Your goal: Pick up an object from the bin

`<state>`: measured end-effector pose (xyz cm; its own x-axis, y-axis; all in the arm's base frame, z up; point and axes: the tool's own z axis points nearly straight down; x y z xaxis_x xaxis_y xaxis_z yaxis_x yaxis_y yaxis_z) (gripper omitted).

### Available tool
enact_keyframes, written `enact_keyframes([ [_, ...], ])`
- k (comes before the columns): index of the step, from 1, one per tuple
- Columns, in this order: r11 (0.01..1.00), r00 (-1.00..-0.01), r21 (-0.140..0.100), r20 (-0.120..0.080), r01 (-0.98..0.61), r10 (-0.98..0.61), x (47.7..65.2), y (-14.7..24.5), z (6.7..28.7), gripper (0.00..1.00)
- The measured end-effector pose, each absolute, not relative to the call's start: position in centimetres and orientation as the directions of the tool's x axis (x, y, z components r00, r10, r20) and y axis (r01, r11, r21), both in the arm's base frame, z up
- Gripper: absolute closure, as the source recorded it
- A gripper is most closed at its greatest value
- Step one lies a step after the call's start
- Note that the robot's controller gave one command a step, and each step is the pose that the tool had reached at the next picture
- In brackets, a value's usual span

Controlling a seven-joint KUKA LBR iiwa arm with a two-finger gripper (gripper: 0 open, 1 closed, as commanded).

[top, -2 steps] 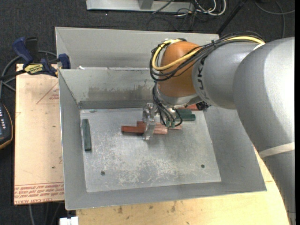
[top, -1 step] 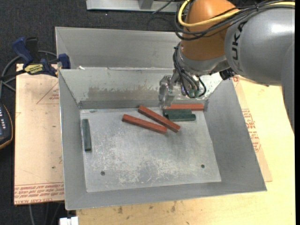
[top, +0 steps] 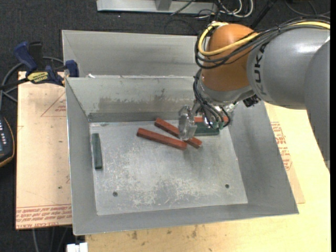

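Progress so far, going by the camera view?

Early, I'd say. Nothing is lifted: everything lies flat on the floor of the bin [top: 157, 193]. The gripper [top: 185, 126] is down low near the back right of the floor, so the approach looks made, but the grasp and the lift are both left to do.

Is it open or closed?

I cannot tell; the tip reads as one silvery block, and I see nothing held in it.

What is it over?

Two red-brown sticks lying slanted, close beside each other. The tip sits on the far stick [top: 167, 125], towards its right end, and the right end of the near stick [top: 161, 139] lies just below it. The far stick seems the likelier target, though that is a judgement.

Anything else nearby?

A small green piece [top: 212, 130] just to the right of the tip, partly hidden under the wrist. A dark green bar [top: 96, 151] lies well apart on the left side.
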<state>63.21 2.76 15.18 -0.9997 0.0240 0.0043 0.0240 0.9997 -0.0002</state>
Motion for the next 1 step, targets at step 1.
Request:
enact_keyframes([
  [1,1.0,-1.0,0.001,-0.002,0.024,0.024,63.38,2.86,15.54,0.0],
])
